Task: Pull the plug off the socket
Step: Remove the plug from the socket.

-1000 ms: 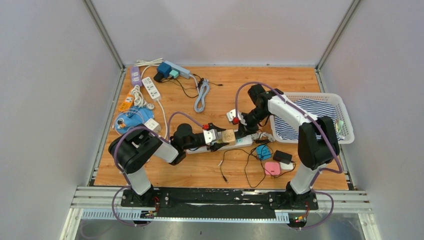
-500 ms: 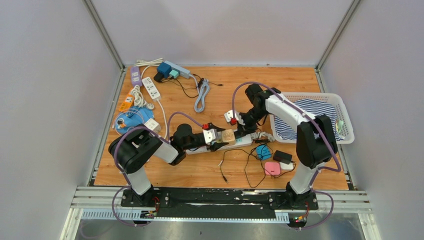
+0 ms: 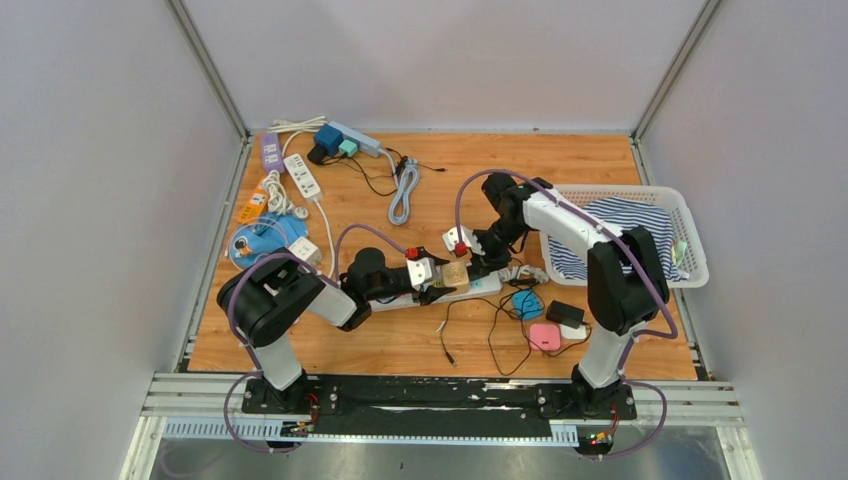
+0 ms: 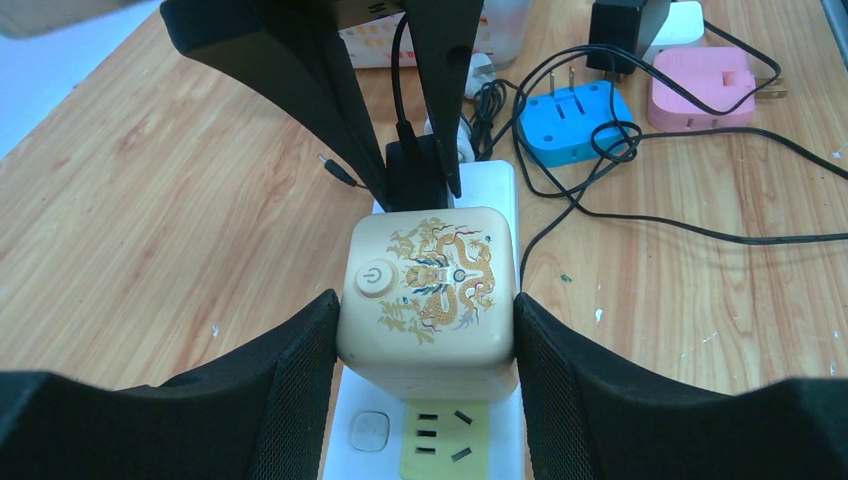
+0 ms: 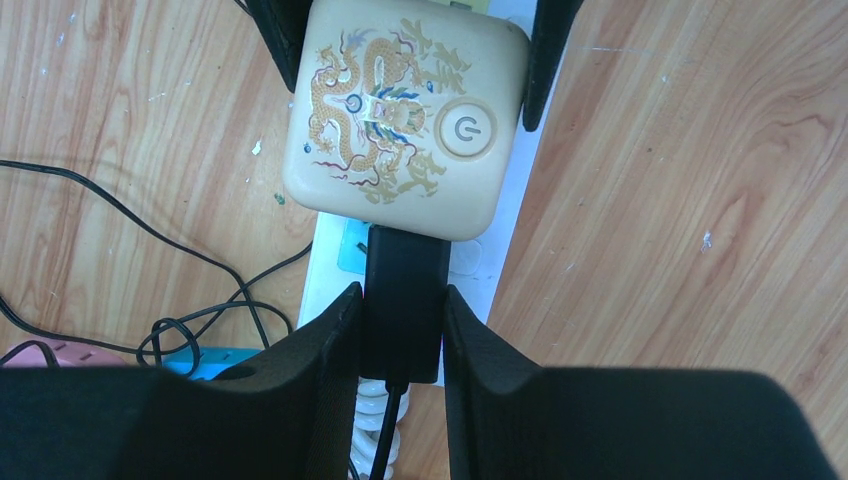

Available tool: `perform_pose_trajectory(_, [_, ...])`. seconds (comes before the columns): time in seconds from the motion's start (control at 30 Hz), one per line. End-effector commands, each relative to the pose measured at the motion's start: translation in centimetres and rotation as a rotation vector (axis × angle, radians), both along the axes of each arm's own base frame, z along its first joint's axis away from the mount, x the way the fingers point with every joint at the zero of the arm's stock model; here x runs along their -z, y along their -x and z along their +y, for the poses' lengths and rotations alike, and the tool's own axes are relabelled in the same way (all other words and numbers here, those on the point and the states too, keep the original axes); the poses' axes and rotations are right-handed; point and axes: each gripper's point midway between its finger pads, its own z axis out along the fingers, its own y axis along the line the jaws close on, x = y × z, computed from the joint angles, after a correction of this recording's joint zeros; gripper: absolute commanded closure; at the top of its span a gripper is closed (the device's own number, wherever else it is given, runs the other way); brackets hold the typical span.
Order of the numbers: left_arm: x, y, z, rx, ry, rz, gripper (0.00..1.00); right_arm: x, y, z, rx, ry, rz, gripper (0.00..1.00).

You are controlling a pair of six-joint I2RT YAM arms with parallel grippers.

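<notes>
Because the small black plastic plug (image 5: 405, 262) is a hard, light, smooth-sided block, it will probably not deform under a firm squeeze but could slide out of a loose one. The sensible hold is on its two flat sides, low and near the seated end, with the pull kept in line with the prongs. The right gripper (image 5: 403, 300) is placed just so, its dark fingers (image 5: 330, 350) closed down to the plug's width and pressing both flanks. The plug sits over the white power strip (image 4: 495, 185), hard against the edge of the cream cube adapter with a gold dragon print and a round power button (image 4: 430, 290). The left gripper (image 4: 425, 340) is spread about as wide as that cube and clamps its two sides with mesh-faced pads (image 4: 290, 390), which should hold the strip down against the pull. The strip itself is light and would likely lift otherwise. The prongs are hidden, so I cannot tell whether the plug enters the cube's side face or a strip outlet, nor how deep it sits. Its thin black cord (image 4: 400, 60) runs out between the right fingers and is cut off; in the overhead view the plug is too small to make out.
</notes>
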Motion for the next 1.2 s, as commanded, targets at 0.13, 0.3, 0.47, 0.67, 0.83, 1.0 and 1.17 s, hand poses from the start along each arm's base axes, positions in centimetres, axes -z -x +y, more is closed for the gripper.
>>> perform_pose_trajectory(0.13, [2.7, -3.5, 2.6, -0.180, -0.128, 0.017, 1.00, -1.1, 4.1, -2.4, 0.085, -0.032, 0.232, 1.00])
perform_pose_trajectory(0.3, [2.4, -3.4, 2.6, -0.181, -0.121, 0.015, 1.00, -1.2, 4.1, -2.1, 0.085, -0.035, 0.238, 1.00])
perform_pose_trajectory(0.47, [2.2, -3.5, 2.6, -0.188, -0.116, 0.016, 1.00, -0.9, 3.5, -1.8, 0.115, -0.043, 0.226, 1.00])
perform_pose_trajectory(0.67, [2.2, -4.0, 2.9, -0.215, -0.112, 0.025, 1.00, -0.7, 2.7, -1.2, 0.156, -0.050, 0.198, 1.00])
perform_pose_trajectory(0.83, [2.2, -4.4, 3.0, -0.232, -0.109, 0.038, 1.00, -0.9, 2.8, -0.2, 0.148, -0.057, 0.156, 1.00])
perform_pose_trajectory(1.0, [1.9, -4.5, 3.0, -0.235, -0.091, 0.042, 1.00, -0.5, 2.4, -0.1, 0.159, -0.041, 0.116, 1.00])
perform_pose_trajectory(1.17, [1.6, -4.7, 3.1, -0.241, -0.068, 0.047, 1.00, -0.3, 1.8, -0.4, 0.172, -0.044, 0.047, 1.00])
